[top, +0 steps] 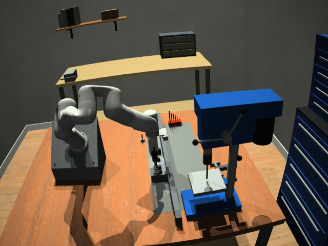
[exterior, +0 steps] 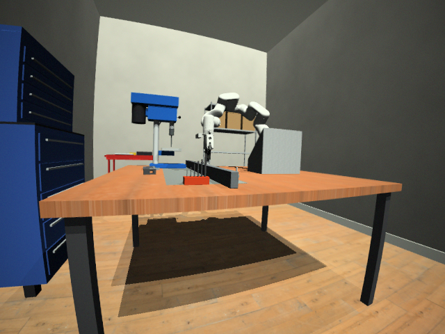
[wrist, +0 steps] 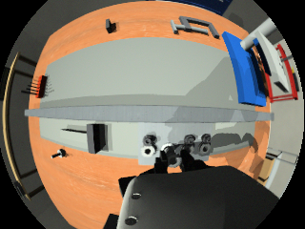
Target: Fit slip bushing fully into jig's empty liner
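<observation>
The slip bushing cannot be placed with certainty. A small dark round piece shows right at the fingertips in the wrist view, and a small headed pin (top: 142,138) stands alone on the table (top: 119,164) near the arm's wrist; either could be it. The gripper (top: 155,159) points straight down over the jig (top: 159,178), just above its row of round liners (wrist: 189,141). Its jaws are partly closed, and whether they clamp the bushing or nothing is not visible from here. If you do hold the bushing, centre it over the empty liner and keep its axis upright. Lower it slowly without any sideways push, so the sliding plate keeps its place, and let go only once the head sits flat all round. If you do not hold it, fetch the headed pin first. The blocky pusher (wrist: 97,137) sits at one end of the jig, and a long grey rail (top: 172,190) runs just beside it on a grey mat (top: 185,148). Farther out stand a red drill-bit stand (top: 175,122) and a blue drill press (top: 236,111). No brand, label or writing can be read anywhere.
</observation>
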`<state>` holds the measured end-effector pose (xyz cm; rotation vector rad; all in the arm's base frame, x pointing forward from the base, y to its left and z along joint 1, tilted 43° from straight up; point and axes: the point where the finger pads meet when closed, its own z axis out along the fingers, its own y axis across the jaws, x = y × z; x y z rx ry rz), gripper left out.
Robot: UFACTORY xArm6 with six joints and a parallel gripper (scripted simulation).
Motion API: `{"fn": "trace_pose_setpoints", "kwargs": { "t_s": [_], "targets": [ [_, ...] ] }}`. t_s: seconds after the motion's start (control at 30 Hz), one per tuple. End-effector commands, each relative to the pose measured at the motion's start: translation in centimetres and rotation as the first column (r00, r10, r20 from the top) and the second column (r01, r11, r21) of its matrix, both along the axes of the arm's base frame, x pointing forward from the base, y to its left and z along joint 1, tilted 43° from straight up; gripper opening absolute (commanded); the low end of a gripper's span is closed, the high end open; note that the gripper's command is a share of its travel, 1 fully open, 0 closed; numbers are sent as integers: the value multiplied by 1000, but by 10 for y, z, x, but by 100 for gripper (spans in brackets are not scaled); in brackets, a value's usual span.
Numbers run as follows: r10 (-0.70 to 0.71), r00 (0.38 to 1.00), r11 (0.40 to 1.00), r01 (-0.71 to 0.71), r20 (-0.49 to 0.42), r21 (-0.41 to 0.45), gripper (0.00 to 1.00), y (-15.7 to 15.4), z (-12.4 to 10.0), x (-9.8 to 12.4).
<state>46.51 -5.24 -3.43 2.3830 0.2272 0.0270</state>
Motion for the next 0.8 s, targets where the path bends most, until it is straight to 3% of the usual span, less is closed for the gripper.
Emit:
{"fn": "trace_pose_setpoints", "kwargs": {
  "t_s": [0.0, 0.77],
  "targets": [
    [2, 1000, 1000, -2, 3, 1, 26, 1, 1, 1],
    [2, 1000, 1000, -2, 3, 1, 26, 0, -1, 1]
  ]
}}
